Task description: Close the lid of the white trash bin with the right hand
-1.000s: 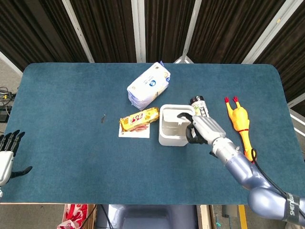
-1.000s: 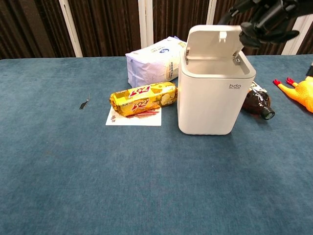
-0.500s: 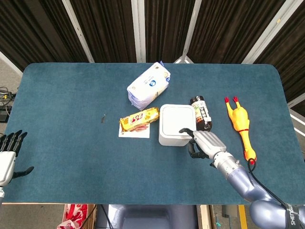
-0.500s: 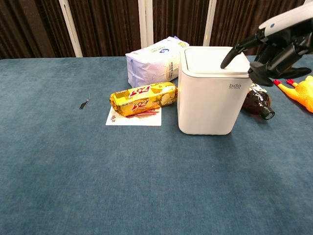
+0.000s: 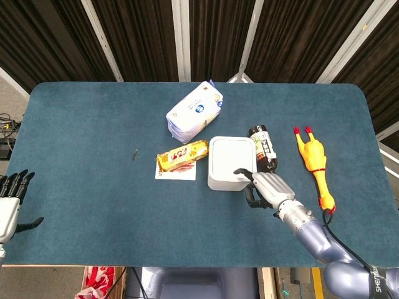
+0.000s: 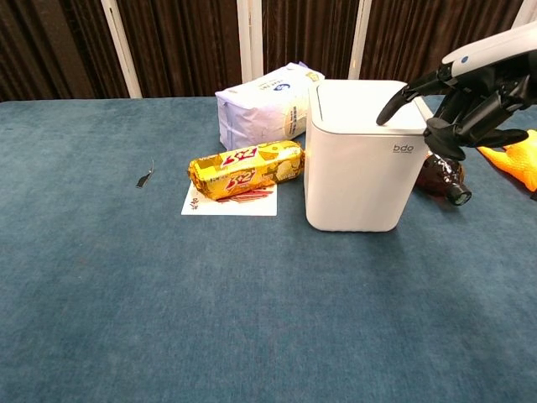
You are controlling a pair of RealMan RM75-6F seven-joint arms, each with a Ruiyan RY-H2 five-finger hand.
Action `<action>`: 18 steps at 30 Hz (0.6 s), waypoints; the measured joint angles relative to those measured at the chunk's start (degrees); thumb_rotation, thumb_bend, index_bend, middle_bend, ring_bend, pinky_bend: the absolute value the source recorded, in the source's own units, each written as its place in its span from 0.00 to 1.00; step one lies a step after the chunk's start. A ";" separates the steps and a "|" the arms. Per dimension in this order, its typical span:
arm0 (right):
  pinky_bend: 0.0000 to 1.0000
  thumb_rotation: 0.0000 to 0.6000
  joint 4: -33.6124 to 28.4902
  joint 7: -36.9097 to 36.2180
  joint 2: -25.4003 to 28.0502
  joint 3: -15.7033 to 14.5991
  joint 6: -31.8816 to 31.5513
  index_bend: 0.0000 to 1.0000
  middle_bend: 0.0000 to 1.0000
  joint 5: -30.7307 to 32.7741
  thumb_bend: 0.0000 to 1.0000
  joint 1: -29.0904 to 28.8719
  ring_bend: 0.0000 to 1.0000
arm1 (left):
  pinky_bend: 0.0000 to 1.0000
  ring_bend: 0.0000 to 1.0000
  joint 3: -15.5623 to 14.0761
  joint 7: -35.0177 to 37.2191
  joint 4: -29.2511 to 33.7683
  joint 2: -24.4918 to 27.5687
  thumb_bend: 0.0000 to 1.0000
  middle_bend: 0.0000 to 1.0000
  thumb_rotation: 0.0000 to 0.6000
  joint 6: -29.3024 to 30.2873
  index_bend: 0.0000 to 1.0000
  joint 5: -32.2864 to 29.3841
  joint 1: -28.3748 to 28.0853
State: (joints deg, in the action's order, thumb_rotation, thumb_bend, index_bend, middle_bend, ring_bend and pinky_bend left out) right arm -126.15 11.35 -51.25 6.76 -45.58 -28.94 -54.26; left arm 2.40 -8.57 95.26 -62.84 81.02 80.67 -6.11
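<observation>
The white trash bin (image 5: 231,163) (image 6: 362,156) stands mid-table with its lid (image 6: 367,103) lying flat and closed. My right hand (image 5: 265,189) (image 6: 466,96) hovers at the bin's near right corner, one finger stretched out over the lid's edge and the others curled, holding nothing. Whether that finger touches the lid is unclear. My left hand (image 5: 11,202) is far off at the table's left front edge, fingers spread and empty.
A yellow snack pack (image 5: 181,155) on a card lies left of the bin, with a white-blue bag (image 5: 194,111) behind it. A dark bottle (image 5: 264,148) and a yellow rubber chicken (image 5: 314,163) lie to the bin's right. A small dark scrap (image 5: 135,154) sits further left.
The lid has gone from standing open to lying closed. My right hand came down with it and has since drawn slightly back toward the near right corner.
</observation>
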 measured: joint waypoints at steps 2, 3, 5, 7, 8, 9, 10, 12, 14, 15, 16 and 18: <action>0.88 1.00 0.07 0.16 -0.15 -0.28 0.02 0.19 0.72 0.27 0.75 -0.19 0.85 | 0.00 0.00 0.08 0.16 -0.04 0.02 0.00 0.00 1.00 0.11 0.00 -0.11 0.05; 0.88 1.00 0.15 0.15 -0.21 -0.32 -0.12 0.19 0.72 0.38 0.75 -0.25 0.85 | 0.00 0.00 0.11 0.25 -0.07 0.04 0.00 0.00 1.00 0.15 0.00 -0.17 0.08; 0.88 1.00 0.29 -0.07 -0.24 -0.21 -0.56 0.19 0.72 0.45 0.75 -0.25 0.85 | 0.00 0.00 0.15 0.38 -0.10 0.07 0.00 0.00 1.00 0.23 0.00 -0.18 0.10; 0.88 1.00 0.43 -0.57 -0.14 0.20 -1.41 0.19 0.72 0.32 0.75 -0.08 0.85 | 0.00 0.00 0.18 0.46 -0.23 0.04 0.00 0.00 1.00 0.43 0.00 -0.08 0.15; 0.88 1.00 0.47 -0.83 0.00 0.48 -1.91 0.19 0.72 0.14 0.75 0.05 0.85 | 0.00 0.00 0.18 0.50 -0.26 0.03 0.00 0.00 1.00 0.46 0.00 -0.06 0.16; 0.88 1.00 0.53 -1.15 0.24 0.88 -2.71 0.19 0.72 -0.27 0.75 0.30 0.85 | 0.00 0.00 0.18 0.52 -0.31 0.01 0.00 0.00 1.00 0.49 0.00 -0.07 0.19; 0.88 1.00 0.56 -1.37 0.45 1.18 -3.43 0.19 0.72 -0.75 0.75 0.54 0.84 | 0.00 0.00 0.18 0.53 -0.36 0.01 0.00 0.00 1.00 0.52 0.00 -0.10 0.21; 0.86 1.00 0.63 -1.79 0.96 1.79 -5.48 0.18 0.70 -2.52 0.75 1.37 0.80 | 0.00 0.00 0.27 0.57 -0.46 -0.01 0.00 0.00 1.00 0.68 0.00 -0.16 0.25; 0.80 1.00 0.66 -2.20 1.30 2.12 -7.67 0.15 0.63 -4.81 0.75 2.55 0.72 | 0.00 0.00 0.33 0.67 -0.53 -0.05 0.00 0.00 1.00 0.85 0.00 -0.18 0.31; 0.76 1.00 0.70 -2.49 1.45 2.18 -9.22 0.12 0.59 -6.77 0.75 3.60 0.68 | 0.00 0.00 0.36 0.73 -0.58 -0.08 0.00 0.00 1.00 0.98 0.00 -0.16 0.35; 0.69 1.00 0.78 -2.70 1.53 2.14 -10.41 0.08 0.52 -8.44 0.72 4.52 0.60 | 0.00 0.00 0.37 0.74 -0.63 -0.12 0.00 0.00 1.00 1.07 0.00 -0.12 0.38; 0.54 1.00 1.16 -3.18 1.67 1.66 -13.15 0.02 0.37 -12.99 0.62 7.05 0.42 | 0.00 0.00 0.33 0.79 -0.70 -0.24 0.00 0.00 1.00 1.22 0.00 0.00 0.46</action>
State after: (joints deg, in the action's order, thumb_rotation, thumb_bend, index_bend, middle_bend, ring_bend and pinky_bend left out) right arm -124.99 8.17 -49.58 8.42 -58.73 -41.94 -47.21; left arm 2.73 -7.78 94.56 -63.08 82.24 80.68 -5.65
